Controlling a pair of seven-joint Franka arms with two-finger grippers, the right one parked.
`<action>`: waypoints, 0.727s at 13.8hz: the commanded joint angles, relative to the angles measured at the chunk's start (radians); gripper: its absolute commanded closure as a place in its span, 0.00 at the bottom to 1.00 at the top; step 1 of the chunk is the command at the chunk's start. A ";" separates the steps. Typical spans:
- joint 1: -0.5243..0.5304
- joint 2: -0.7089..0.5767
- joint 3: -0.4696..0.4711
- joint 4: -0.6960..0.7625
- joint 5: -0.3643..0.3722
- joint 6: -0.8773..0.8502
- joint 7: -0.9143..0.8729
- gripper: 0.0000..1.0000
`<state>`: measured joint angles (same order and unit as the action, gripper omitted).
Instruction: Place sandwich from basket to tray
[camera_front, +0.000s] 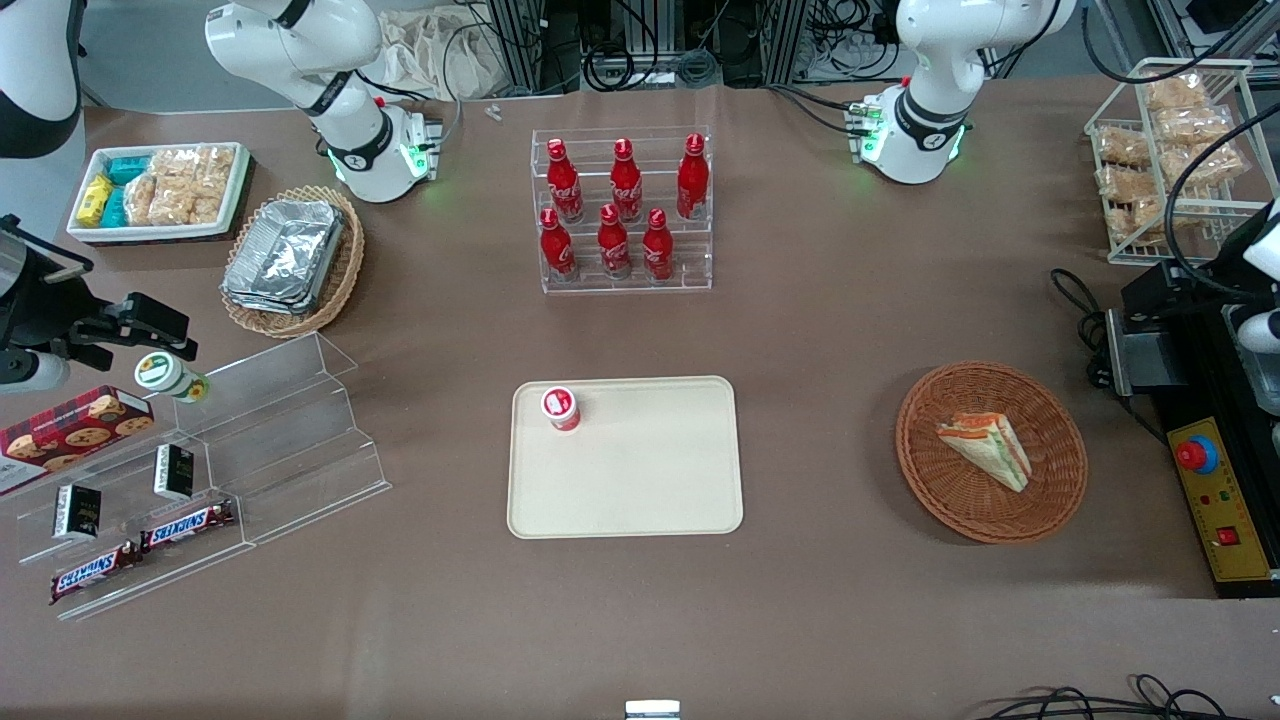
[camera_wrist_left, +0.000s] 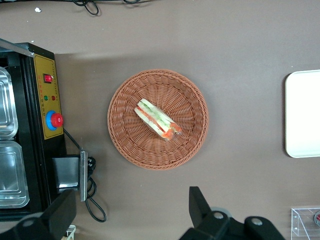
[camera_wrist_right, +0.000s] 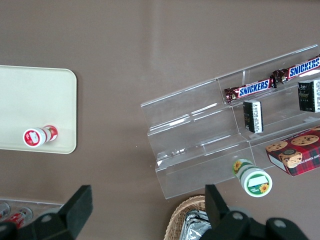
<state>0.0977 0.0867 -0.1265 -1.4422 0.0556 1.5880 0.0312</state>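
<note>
Brown table (camera_front: 820, 330): sandwich (camera_wrist_left: 158, 119) in basket (camera_wrist_left: 125, 135), gripper (camera_wrist_left: 132, 212) above.

Count: 1 sandwich (camera_front: 987, 448) in 1 reddish-brown basket (camera_front: 930, 480), 1 cream tray (camera_front: 640, 490) carrying 1 red-capped cup (camera_front: 561, 408) at its 10 o'clock corner, 6 red cola bottles (camera_front: 624, 212) in 1 clear rack. 2 Snickers bars (camera_front: 140, 550), 2 small black packets (camera_front: 173, 471), 1 cookie box (camera_front: 70, 425), 1 green-lidded cup (camera_front: 170, 377) on 1 stepped acrylic shelf. 1 tan basket (camera_front: 335, 290) of foil containers; 1 gripper (camera_wrist_left: 132, 212), jaws spread wide, above the table just beside the reddish-brown basket.
</note>
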 joint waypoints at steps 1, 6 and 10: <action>-0.003 -0.015 0.002 0.006 -0.010 -0.031 -0.011 0.00; -0.003 -0.015 0.004 0.002 -0.002 -0.043 0.004 0.00; 0.002 -0.009 0.005 -0.111 -0.002 -0.016 -0.005 0.00</action>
<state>0.0978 0.0863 -0.1247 -1.4818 0.0559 1.5505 0.0311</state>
